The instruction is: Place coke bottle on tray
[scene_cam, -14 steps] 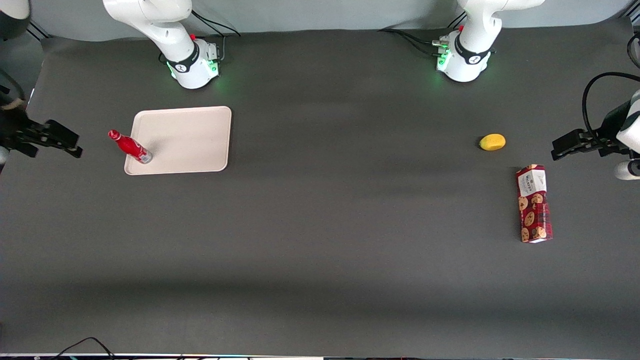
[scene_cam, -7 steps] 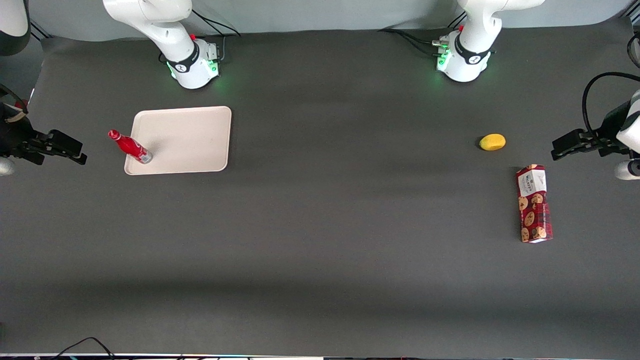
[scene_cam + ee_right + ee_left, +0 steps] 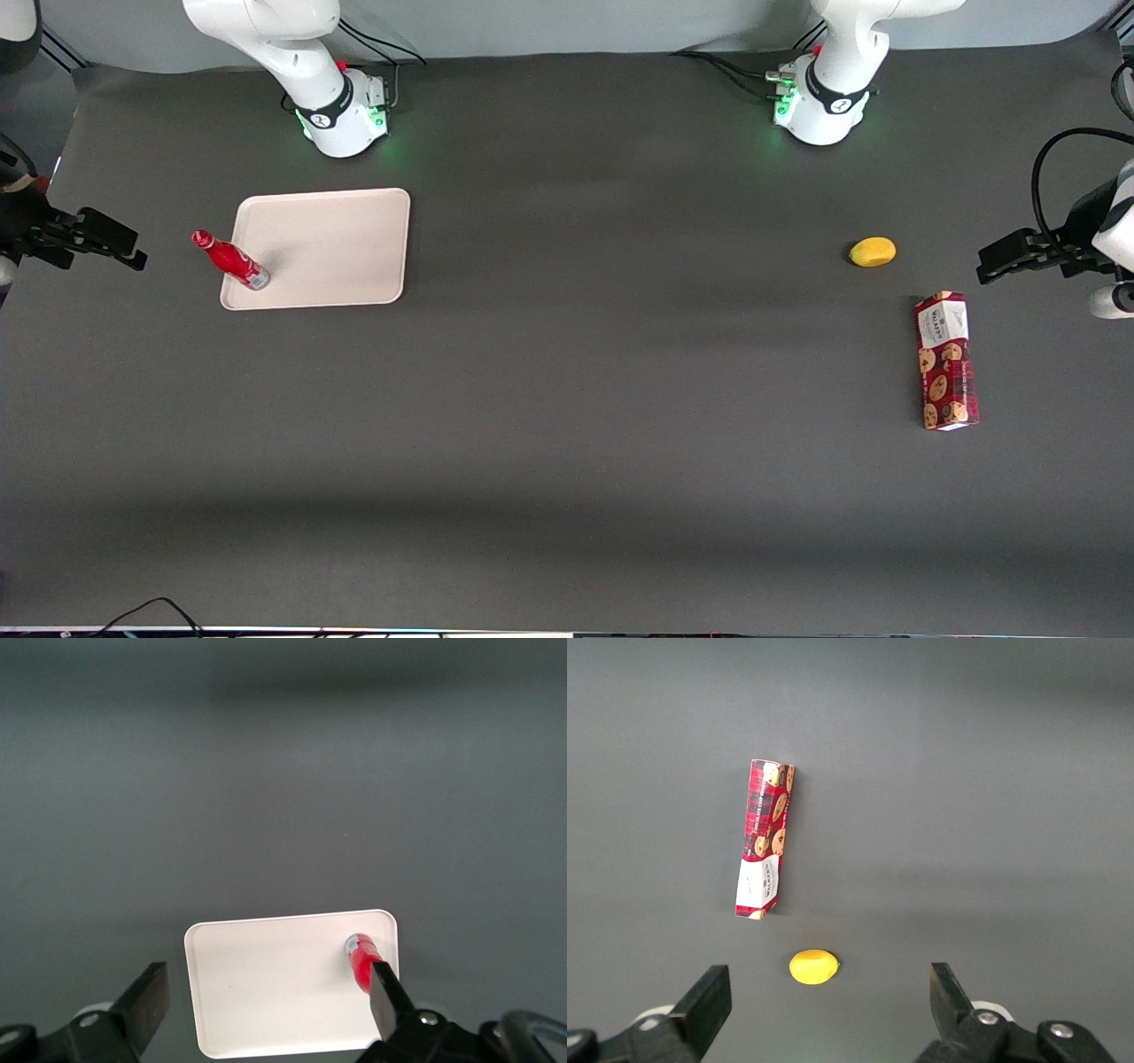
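Dark grey matting covers the whole table (image 3: 567, 399), and we see only a handful of things scattered across it. Toward the working arm's end lies the tray (image 3: 328, 244), a flat beige rectangle with rounded corners and a low rim, resting just in front of the working arm's white base (image 3: 341, 111). We find the coke bottle (image 3: 230, 260) standing on the tray, its silvery base planted near the tray corner that is closest to the front camera and to the table's end; in the front view its red body and cap appear to lean out past the rim. From the right wrist view we look down on the same tray (image 3: 283, 979) and on the bottle (image 3: 363, 962) near one of its corners, seen cap-end toward us. We see the gripper (image 3: 120, 250) raised above the table, well apart from the bottle and farther out toward the working arm's end; in the wrist view its two dark fingers (image 3: 146, 1001) stand wide apart with nothing between them. Toward the parked arm's end we find a yellow lemon (image 3: 873, 252) and, nearer the front camera than it, a red cookie box (image 3: 946, 361) lying flat; neither touches the other.
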